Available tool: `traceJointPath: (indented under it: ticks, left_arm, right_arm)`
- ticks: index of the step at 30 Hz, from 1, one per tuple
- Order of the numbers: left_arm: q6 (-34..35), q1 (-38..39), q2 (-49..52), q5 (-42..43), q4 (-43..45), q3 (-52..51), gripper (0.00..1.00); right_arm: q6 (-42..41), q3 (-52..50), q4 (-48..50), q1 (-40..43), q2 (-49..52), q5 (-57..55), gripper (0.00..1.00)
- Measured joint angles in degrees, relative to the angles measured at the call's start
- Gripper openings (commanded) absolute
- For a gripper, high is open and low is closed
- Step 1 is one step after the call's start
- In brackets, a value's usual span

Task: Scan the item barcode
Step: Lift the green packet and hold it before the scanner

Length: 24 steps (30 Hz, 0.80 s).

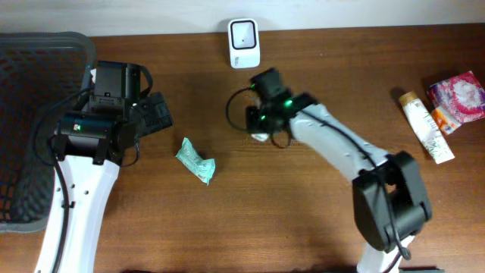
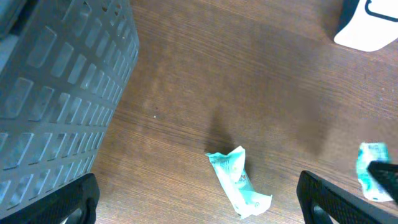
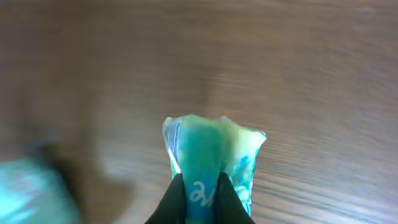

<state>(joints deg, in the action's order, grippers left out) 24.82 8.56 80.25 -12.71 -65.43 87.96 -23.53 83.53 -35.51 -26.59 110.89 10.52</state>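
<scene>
Teal packet, white print illegible

A basket is placed at the counter's left edge; a scanner is set rear centre; a tube is laid far right.

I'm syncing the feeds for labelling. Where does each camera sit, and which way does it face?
Overhead: above the table, looking straight down; left arm, right arm, basket, scanner show.
Left wrist: looks down past its own open fingertips at the loose packet.
Right wrist: looks down at the held packet pinched between its fingers.
Shared: overhead and left wrist both show the loose packet.
</scene>
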Motion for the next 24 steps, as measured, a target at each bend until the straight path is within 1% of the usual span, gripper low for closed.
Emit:
traceJointPath:
  ticks: [2,3,5,8,9,10,11,13,15,16,18,19,20,21,22,24]
  left_arm:
    - [0.0,0.0,0.0,0.0,0.0,0.0,0.99]
    - [0.0,0.0,0.0,0.0,0.0,0.0,0.99]
    - [0.0,0.0,0.0,0.0,0.0,0.0,0.99]
    - [0.0,0.0,0.0,0.0,0.0,0.0,0.99]
    - [0.0,0.0,0.0,0.0,0.0,0.0,0.99]
    - [0.0,0.0,0.0,0.0,0.0,0.0,0.99]
    - [0.0,0.0,0.0,0.0,0.0,0.0,0.99]
    - [0.0,0.0,0.0,0.0,0.0,0.0,0.99]
    - [0.0,0.0,0.0,0.0,0.0,0.0,0.99]
    - [0.0,0.0,0.0,0.0,0.0,0.0,0.99]
    - [0.0,0.0,0.0,0.0,0.0,0.0,0.99]
    - [0.0,0.0,0.0,0.0,0.0,0.0,0.99]
    - [0.0,0.0,0.0,0.0,0.0,0.0,0.99]
    - [0.0,0.0,0.0,0.0,0.0,0.0,0.99]
    - [0.0,0.0,0.0,0.0,0.0,0.0,0.99]
    - [0.0,0.0,0.0,0.0,0.0,0.0,0.99]
  right_arm:
    - [4.3,-0.1,0.5,5.0,0.9,14.0,0.04]
    - [6.1,-0.2,1.6,6.3,1.9,19.6,0.04]
    - [7.8,-1.2,5.0,7.6,3.8,27.0,0.04]
    - [8.8,-3.0,9.5,9.4,10.1,40.2,0.04]
    - [8.7,-3.0,9.1,9.9,11.2,41.4,0.04]
    - [8.4,-3.1,8.0,10.9,11.6,41.4,0.04]
    - [7.6,-3.0,4.2,12.7,11.6,38.8,0.08]
    - [7.3,-2.8,0.4,15.6,11.6,35.0,0.33]
    - [8.3,-2.9,-1.2,16.5,11.6,31.6,0.43]
    - [8.7,-2.9,-1.7,16.8,11.6,30.8,0.45]
    - [10.7,-1.6,-7.1,18.1,11.6,29.2,0.52]
    - [15.0,0.3,-12.3,19.2,11.3,27.5,0.57]
    - [16.6,1.1,-12.9,19.4,10.8,27.1,0.62]
    - [19.1,2.6,-13.4,19.2,10.1,26.9,0.63]
    - [20.4,3.0,-12.9,18.6,9.5,26.7,0.68]
    - [21.5,3.2,-12.8,16.8,9.1,24.9,0.72]
